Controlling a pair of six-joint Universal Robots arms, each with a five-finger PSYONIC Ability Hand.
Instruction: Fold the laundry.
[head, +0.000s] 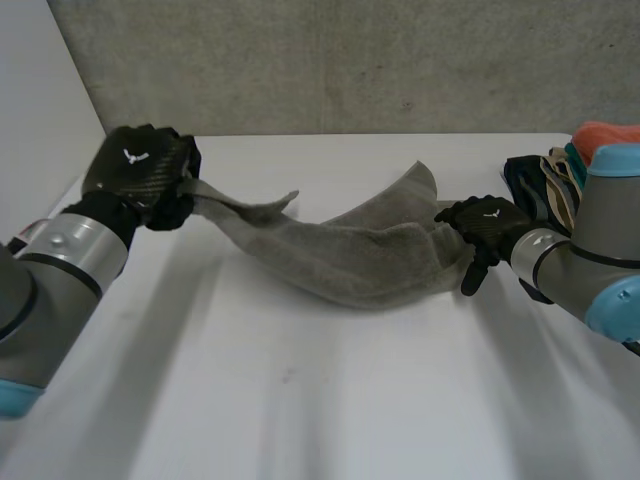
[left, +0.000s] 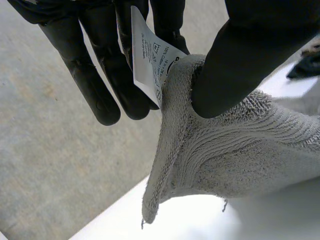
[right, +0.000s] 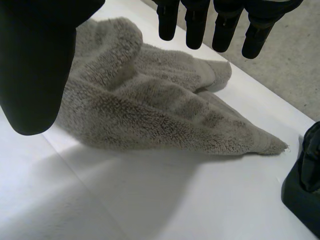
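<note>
Our left robot hand (head: 140, 175) pinches a raised corner of the grey terry towel (head: 340, 255); the rest sags on the white bench (head: 300, 400). Our right robot hand (head: 485, 225) hangs wide over the opposite end; we should grip that corner firmly.

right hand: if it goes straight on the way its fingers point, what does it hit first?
Probably the grey towel, which lies just ahead of the open right hand; the hand's height above it is unclear.
</note>
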